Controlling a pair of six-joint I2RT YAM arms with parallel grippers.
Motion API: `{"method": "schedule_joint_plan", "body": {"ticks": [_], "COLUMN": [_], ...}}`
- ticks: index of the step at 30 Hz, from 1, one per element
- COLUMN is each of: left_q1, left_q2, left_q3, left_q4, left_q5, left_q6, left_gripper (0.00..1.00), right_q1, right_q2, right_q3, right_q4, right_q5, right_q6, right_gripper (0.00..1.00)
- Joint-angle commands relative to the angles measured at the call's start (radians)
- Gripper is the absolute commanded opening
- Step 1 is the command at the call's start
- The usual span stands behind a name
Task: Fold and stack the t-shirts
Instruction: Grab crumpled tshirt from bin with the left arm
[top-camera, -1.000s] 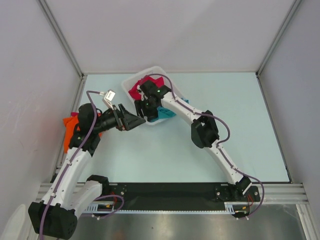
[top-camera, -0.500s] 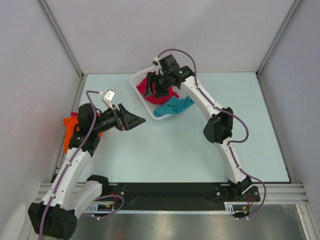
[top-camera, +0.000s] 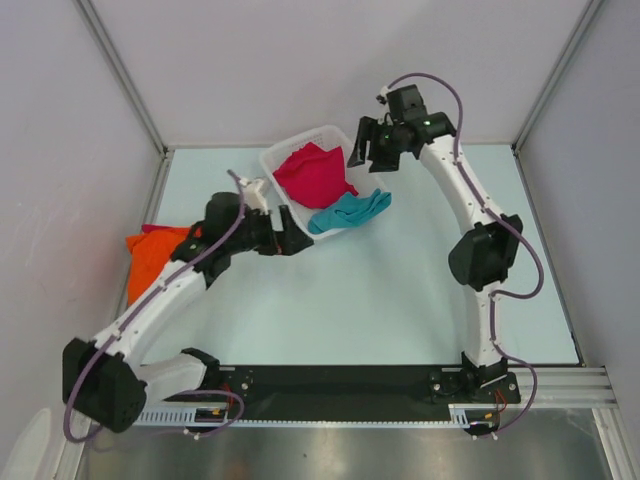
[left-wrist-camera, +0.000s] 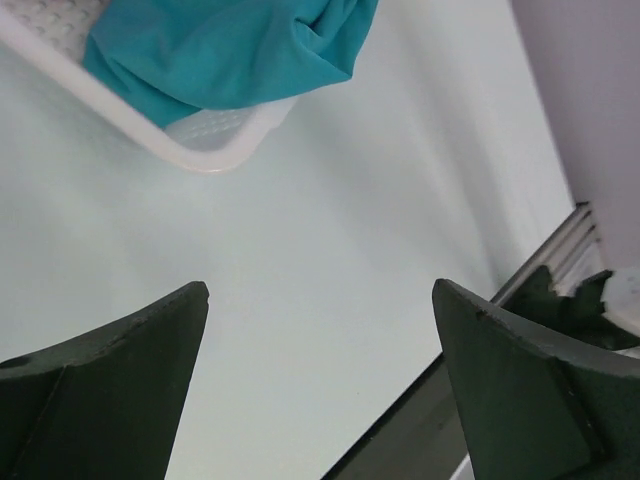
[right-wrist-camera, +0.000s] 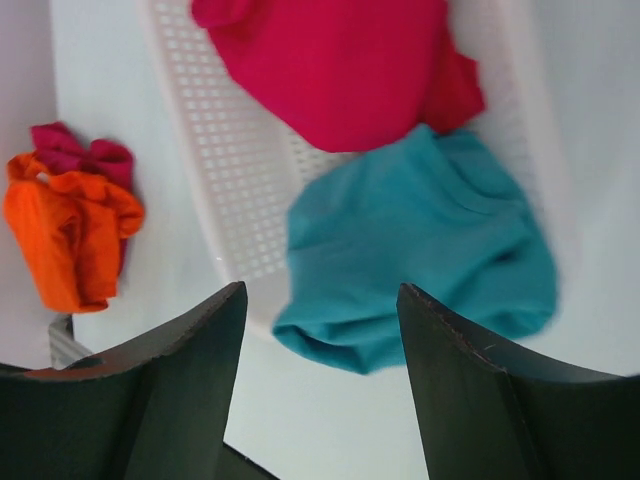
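Basket (top-camera: 283, 160) — white plastic lattice, rectangular with rounded corners — sits at the far middle of the table (top-camera: 420, 290), a smooth pale surface. Magenta shirt (top-camera: 316, 173) is bunched in a soft mound inside it. Teal shirt (top-camera: 350, 210) is crumpled, draped over the near-right rim and spilling onto the table. Orange shirt (top-camera: 150, 258) lies in a rumpled heap at the table's left edge, well apart from the basket; the right wrist view shows a small magenta scrap of cloth (right-wrist-camera: 78, 148) touching it. None folded, none stacked. Left gripper (left-wrist-camera: 320, 300) is high over the table just beside the basket's near corner, dark wedge-shaped fingers spread wide, nothing between them. Right gripper (right-wrist-camera: 320, 295) is held high beyond the basket's far-right side — fingers likewise wide apart, empty.
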Motion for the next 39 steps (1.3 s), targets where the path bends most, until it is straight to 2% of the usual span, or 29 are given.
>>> {"method": "schedule_joint_plan", "body": {"ticks": [1,5,9,13,16,24,30,32,34,39], "left_q1": [-0.163,-0.298,-0.422,-0.519,-0.56,-0.577,-0.574,-0.56,-0.548,-0.521], "left_q2": [0.138,0.281,0.402,0.515,0.568,0.574,0.666,0.718,0.773,0.859], "left_q3": [0.152,0.22,0.267,0.316,0.33,0.266,0.27,0.31,0.348,0.45], "left_q4": [-0.097,-0.11,-0.11,-0.07,-0.001,0.221,0.324,0.315,0.269,0.19], "left_q5": [-0.336,-0.523,-0.848,-1.049,-1.128,-1.139,-1.119,-1.094,-1.042,-1.013], "left_q6": [0.187,0.247,0.351,0.538,0.622,0.747,0.836,0.824,0.808,0.801], "left_gripper": [0.99,0.99,1.0,1.0,1.0,1.0,1.0,0.98,0.94,0.82], "right_q1": [-0.032,-0.057,-0.063,-0.063,-0.066,-0.078,-0.089,-0.087,-0.089,-0.095], "right_q2": [-0.176,-0.291,-0.383,-0.477,-0.532,-0.593,-0.624,-0.647,-0.667,-0.745], "right_q3": [-0.152,-0.317,-0.418,-0.51,-0.562,-0.613,-0.608,-0.611,-0.619,-0.657], "right_q4": [0.003,0.055,0.066,0.093,0.105,0.09,0.079,0.076,0.07,0.044], "right_q5": [0.067,0.061,0.072,0.063,0.064,0.063,0.047,0.044,0.046,0.083], "right_q6": [-0.041,-0.035,-0.029,-0.025,-0.02,-0.04,-0.028,-0.023,-0.02,-0.02], "right_gripper": [0.67,0.67,0.67,0.67,0.67,0.67,0.66,0.66,0.66,0.66]}}
